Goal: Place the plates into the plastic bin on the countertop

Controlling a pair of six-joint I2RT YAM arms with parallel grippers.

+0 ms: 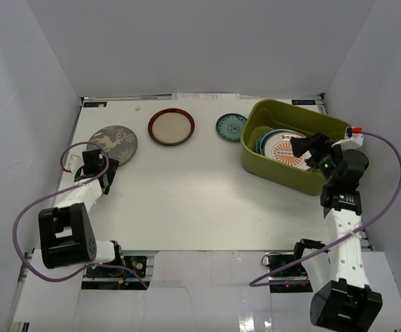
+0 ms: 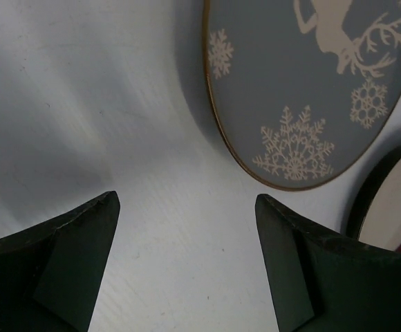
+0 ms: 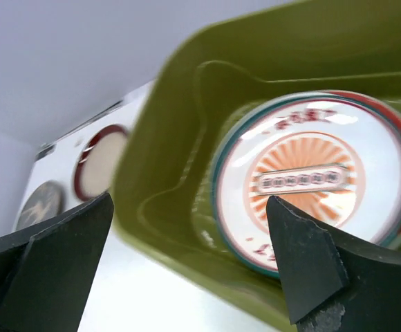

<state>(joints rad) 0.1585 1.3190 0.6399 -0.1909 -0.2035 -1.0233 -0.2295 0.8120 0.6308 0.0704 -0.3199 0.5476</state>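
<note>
The olive-green plastic bin (image 1: 276, 161) stands at the back right of the white countertop (image 1: 187, 200). An orange sunburst plate (image 1: 285, 150) lies on top of a stack of plates inside it, also in the right wrist view (image 3: 304, 180). My right gripper (image 1: 303, 146) is open and empty above the bin's right side. The grey deer plate (image 1: 114, 144), the dark red-rimmed cream plate (image 1: 171, 127) and the small teal-rimmed plate (image 1: 231, 126) lie on the countertop. My left gripper (image 1: 95, 163) is open and empty just near of the deer plate (image 2: 311, 90).
White walls enclose the countertop on three sides. Purple cables loop beside both arms, one (image 1: 21, 228) at the left and one (image 1: 387, 187) at the right. The red-rimmed plate's edge (image 2: 387, 207) shows at the right of the left wrist view.
</note>
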